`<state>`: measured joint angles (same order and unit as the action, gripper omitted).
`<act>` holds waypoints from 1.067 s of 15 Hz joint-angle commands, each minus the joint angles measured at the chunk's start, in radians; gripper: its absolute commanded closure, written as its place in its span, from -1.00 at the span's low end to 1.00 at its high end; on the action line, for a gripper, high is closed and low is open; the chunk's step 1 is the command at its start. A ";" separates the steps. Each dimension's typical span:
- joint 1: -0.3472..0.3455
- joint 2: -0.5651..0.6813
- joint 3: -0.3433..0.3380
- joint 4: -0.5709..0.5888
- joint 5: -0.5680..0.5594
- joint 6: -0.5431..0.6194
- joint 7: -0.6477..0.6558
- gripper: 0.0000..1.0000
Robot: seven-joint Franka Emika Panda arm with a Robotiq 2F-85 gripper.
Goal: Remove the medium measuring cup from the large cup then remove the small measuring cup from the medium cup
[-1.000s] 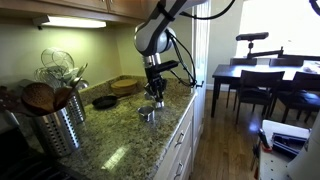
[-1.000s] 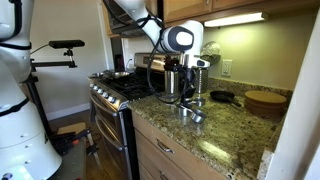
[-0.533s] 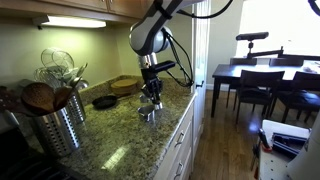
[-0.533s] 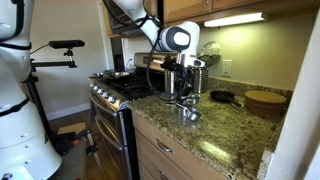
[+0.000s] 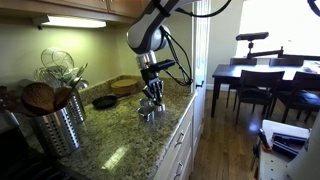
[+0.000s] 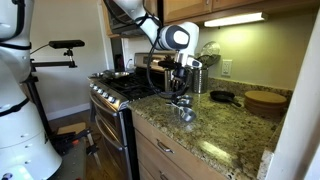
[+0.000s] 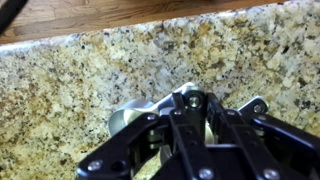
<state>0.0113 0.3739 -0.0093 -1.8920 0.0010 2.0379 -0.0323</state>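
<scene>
Wrist view is showing the gripper (image 7: 190,102) right at the measuring cups at the granite counter (image 7: 70,70). Fingers are hiding the medium measuring cup, grip unclear. Probably light, stiff, slippery steel; pinching the rim is looking safest.

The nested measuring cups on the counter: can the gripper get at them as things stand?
Probably yes. The gripper is right at the measuring cups, though its grip is unclear, and the wrist view shows only bare counter around them; nothing stands between.
</scene>
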 commanded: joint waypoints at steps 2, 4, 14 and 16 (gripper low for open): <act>-0.018 -0.021 0.015 0.006 0.022 -0.061 -0.053 0.77; -0.025 -0.017 0.022 0.013 0.044 -0.080 -0.093 0.77; -0.021 -0.013 -0.043 0.003 -0.023 0.008 0.071 0.77; -0.023 -0.013 -0.060 0.001 -0.032 0.029 0.114 0.77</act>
<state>-0.0050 0.3745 -0.0525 -1.8798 -0.0056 2.0345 0.0099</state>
